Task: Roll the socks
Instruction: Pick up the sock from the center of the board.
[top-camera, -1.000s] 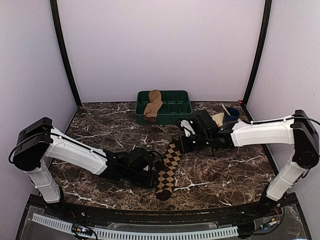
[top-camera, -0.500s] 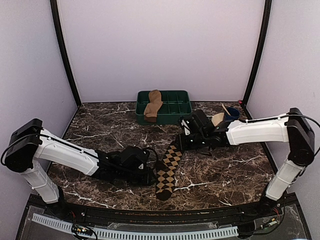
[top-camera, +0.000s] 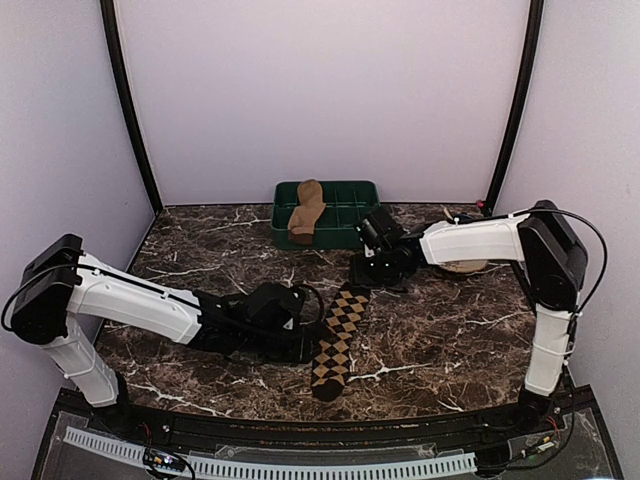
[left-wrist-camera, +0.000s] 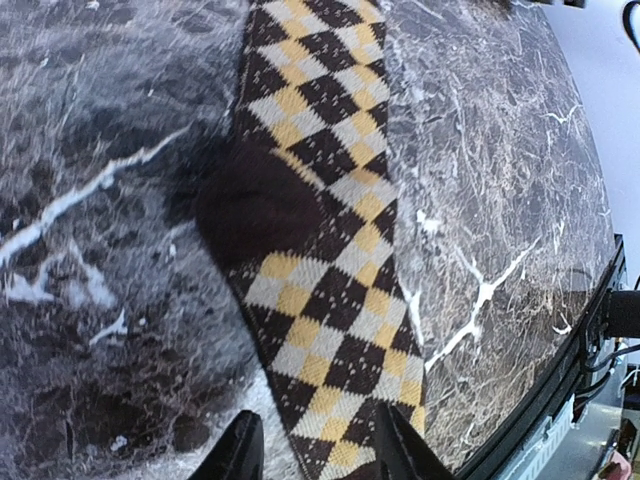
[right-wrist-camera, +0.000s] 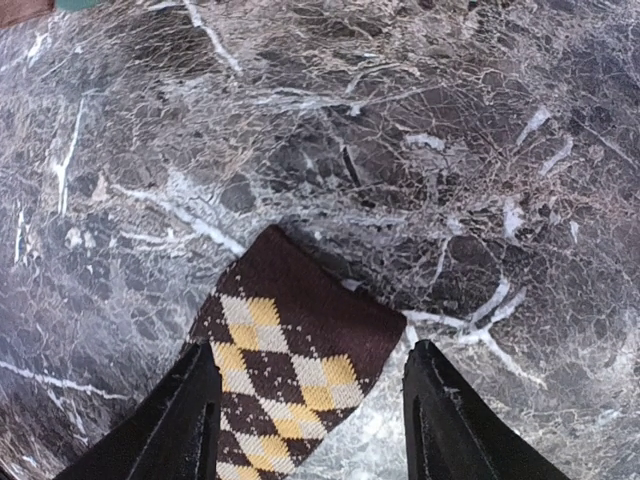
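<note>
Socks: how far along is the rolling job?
Nothing is rolled yet. The patterned sock lies flat on the table, the left end effector and right end effector open over it. The tan sock hangs over the tray, untouched. Both rolls remain.

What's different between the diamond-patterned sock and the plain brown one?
The argyle sock has dark brown and tan diamonds; the tan sock is plain. The argyle sock lies flat and stretched out on the marble table; the tan sock lies bent across the left side of the green tray, at the back. Both are small, soft and not yet rolled.
</note>
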